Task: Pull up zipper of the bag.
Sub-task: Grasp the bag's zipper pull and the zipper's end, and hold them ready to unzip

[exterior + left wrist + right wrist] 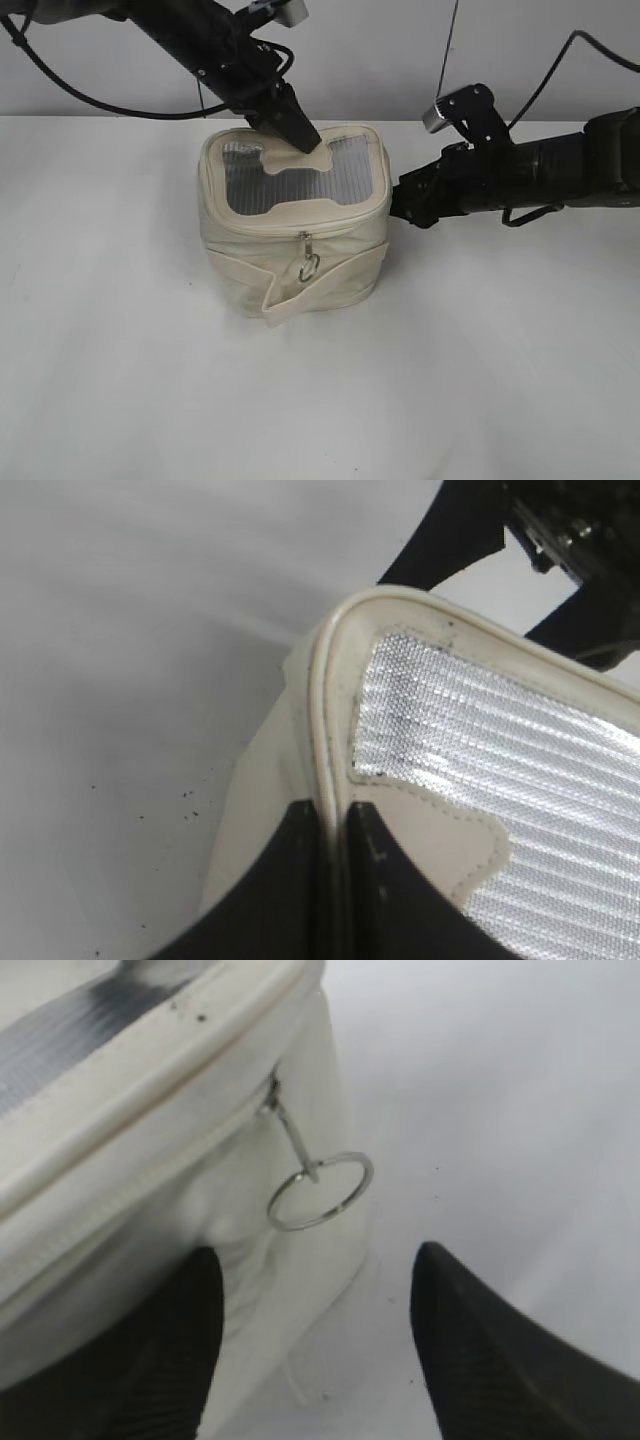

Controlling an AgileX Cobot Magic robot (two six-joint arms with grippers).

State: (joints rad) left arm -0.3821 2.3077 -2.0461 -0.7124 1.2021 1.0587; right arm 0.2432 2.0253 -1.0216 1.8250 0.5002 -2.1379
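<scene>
The cream boxy bag [300,265] stands mid-table, its lid showing the grey mesh window [300,185] and the H-shaped patch. My left gripper [297,132] reaches down at the lid's back edge; in the left wrist view its jaws [333,825] are shut on the lid's rim piping [325,710]. The zipper track [285,233] runs under the rim, and a silver slider with a ring pull [308,264] hangs at the front. My right gripper [398,207] is open beside the bag's right side. In the right wrist view its fingers [315,1275] sit just below a second ring pull [320,1190], not touching it.
The bag stands on a white table [120,350]. A flat cream strap [320,280] runs across the bag's front. The left arm slants in from the upper left and the right arm [540,170] lies low from the right. Black cables hang behind.
</scene>
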